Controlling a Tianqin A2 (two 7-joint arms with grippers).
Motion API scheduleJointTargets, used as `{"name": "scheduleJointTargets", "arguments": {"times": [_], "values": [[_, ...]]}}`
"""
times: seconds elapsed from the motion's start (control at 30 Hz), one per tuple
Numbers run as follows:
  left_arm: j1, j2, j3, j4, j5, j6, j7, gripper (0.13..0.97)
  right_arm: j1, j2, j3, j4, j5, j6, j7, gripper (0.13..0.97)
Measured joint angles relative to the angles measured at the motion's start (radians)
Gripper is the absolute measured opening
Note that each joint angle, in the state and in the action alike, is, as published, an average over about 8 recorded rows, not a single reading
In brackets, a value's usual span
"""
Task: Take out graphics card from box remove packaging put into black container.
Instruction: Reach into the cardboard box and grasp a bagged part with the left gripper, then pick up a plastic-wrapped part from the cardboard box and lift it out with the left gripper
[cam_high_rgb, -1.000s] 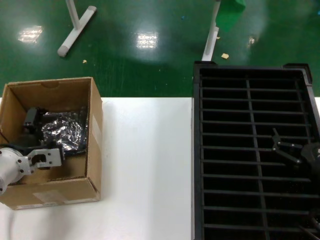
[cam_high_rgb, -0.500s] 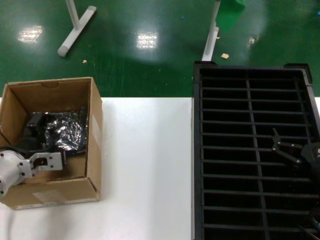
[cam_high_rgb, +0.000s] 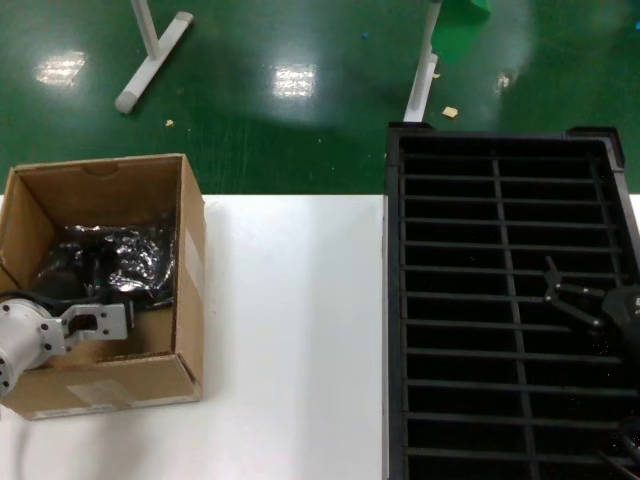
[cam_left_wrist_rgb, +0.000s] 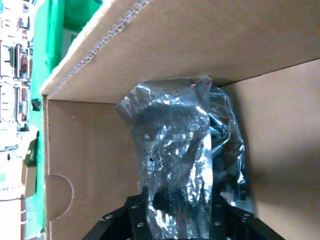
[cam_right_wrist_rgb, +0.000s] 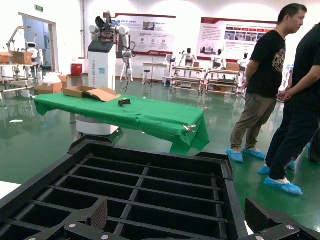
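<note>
Inside the box (cam_high_rgb: 110, 290), the left gripper (cam_high_rgb: 75, 275) reaches down at a shiny bag (cam_high_rgb: 115, 262). Just past its fingers, the bag (cam_left_wrist_rgb: 180, 165) is clenched between them. Over the black container (cam_right_wrist_rgb: 150, 190), the right gripper (cam_right_wrist_rgb: 175, 222) hangs with fingers spread.

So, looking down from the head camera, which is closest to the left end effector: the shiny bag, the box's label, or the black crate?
1. Shiny bag, inside the box at the left end effector.
2. Label, on the box's near side.
3. Black crate, far across the table.
</note>
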Motion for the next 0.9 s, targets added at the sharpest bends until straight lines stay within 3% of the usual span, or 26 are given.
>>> {"name": "scheduleJointTargets", "arguments": {"times": [0.2, 0.5, 0.9], "values": [[0.008, -0.017, 0.0, -0.037, -0.002, -0.023, -0.001, 0.333, 0.0, 0.0, 0.0, 0.0, 0.0, 0.0, 0.0, 0.966], [0.023, -0.026, -0.007, -0.053, 0.017, -0.032, -0.022, 0.203, 0.0, 0.0, 0.0, 0.0, -0.001, 0.0, 0.001, 0.966], [0.019, -0.029, -0.001, -0.039, 0.001, -0.02, -0.02, 0.145, 0.0, 0.0, 0.0, 0.0, -0.001, 0.0, 0.001, 0.966]]}}
